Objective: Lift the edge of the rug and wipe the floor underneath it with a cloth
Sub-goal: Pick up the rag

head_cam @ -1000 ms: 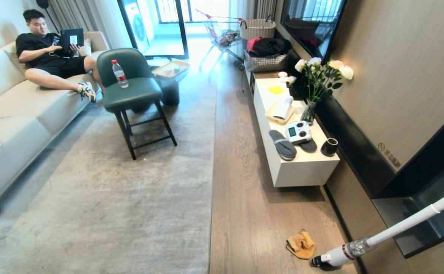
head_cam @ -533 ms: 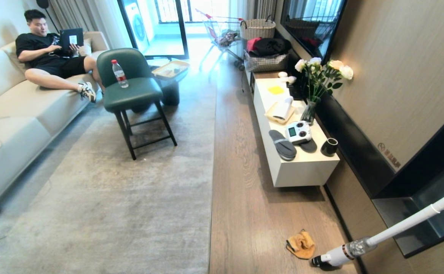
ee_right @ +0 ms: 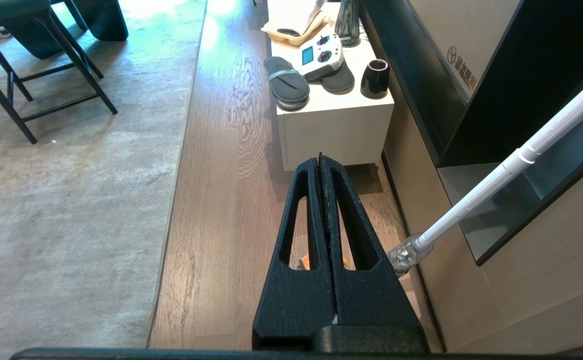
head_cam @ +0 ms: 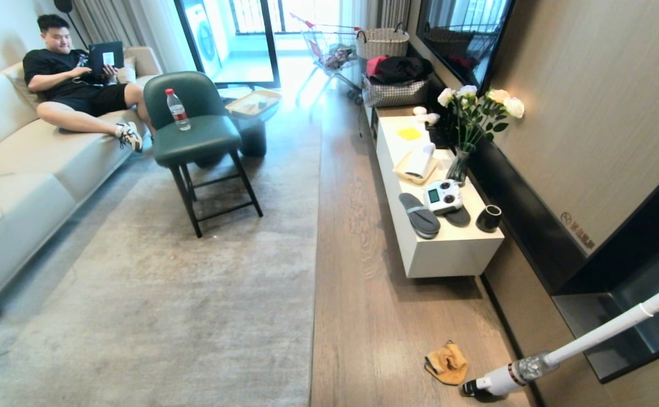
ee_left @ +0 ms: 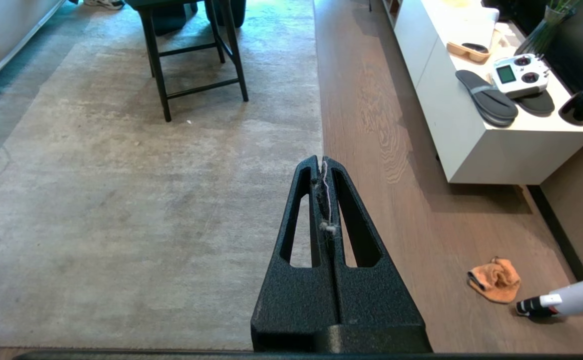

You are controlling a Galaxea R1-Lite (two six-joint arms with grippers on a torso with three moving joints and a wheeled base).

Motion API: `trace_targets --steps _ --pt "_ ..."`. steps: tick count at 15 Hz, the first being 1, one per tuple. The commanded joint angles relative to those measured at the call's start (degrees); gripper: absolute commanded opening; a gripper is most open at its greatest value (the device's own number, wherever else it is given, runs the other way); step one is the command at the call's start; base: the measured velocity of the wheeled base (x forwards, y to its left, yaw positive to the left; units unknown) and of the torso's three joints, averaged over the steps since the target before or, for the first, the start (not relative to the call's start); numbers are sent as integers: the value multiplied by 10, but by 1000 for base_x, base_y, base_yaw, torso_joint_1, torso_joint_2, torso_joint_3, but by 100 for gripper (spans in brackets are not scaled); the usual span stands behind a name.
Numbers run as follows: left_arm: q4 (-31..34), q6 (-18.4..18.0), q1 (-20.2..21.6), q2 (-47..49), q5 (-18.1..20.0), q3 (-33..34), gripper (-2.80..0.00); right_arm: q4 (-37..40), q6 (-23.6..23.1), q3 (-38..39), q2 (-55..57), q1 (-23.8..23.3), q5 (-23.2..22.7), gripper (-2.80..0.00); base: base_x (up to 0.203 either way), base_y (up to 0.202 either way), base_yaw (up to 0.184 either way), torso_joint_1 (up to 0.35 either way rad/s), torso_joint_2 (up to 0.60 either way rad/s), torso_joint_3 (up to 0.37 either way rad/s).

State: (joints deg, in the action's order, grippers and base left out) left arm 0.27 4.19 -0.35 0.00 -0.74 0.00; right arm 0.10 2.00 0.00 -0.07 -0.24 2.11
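The pale grey rug lies flat, and the rug edge (head_cam: 313, 294) runs straight along the brown plank floor (head_cam: 374, 316). A crumpled orange cloth (head_cam: 447, 363) lies on the floor by the wall, apart from the rug. Neither arm shows in the head view. My left gripper (ee_left: 322, 160) hangs shut above the rug edge (ee_left: 318, 100), with only lint threads caught between its fingers; the cloth (ee_left: 495, 280) lies off to its side. My right gripper (ee_right: 320, 159) is shut and empty above the floor, and a bit of the cloth (ee_right: 311, 261) shows through its finger slots.
A white stick vacuum (head_cam: 510, 379) leans against the wall right beside the cloth. A low white cabinet (head_cam: 448, 254) carries slippers, a controller, a cup and a vase. A green chair (head_cam: 199, 135) stands on the rug. A person (head_cam: 75, 85) reclines on the sofa.
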Motion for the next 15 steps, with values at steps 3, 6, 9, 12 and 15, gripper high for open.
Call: trace_targets --steps 3,6,9,12,15 --pt "0 0 0 0 0 0 -280 0 0 0 1 0 0 -280 0 0 0 0 0 0" --pt "0 0 0 0 0 0 -280 0 0 0 1 0 0 -280 0 0 0 0 0 0" --pt "0 0 0 0 0 0 -280 0 0 0 1 0 0 -280 0 0 0 0 0 0" --pt "0 0 0 0 0 0 -280 0 0 0 1 1 0 -280 0 0 0 0 0 0" --pt "0 0 0 0 0 0 -280 0 1 0 1 0 0 -280 0 0 0 0 0 0"
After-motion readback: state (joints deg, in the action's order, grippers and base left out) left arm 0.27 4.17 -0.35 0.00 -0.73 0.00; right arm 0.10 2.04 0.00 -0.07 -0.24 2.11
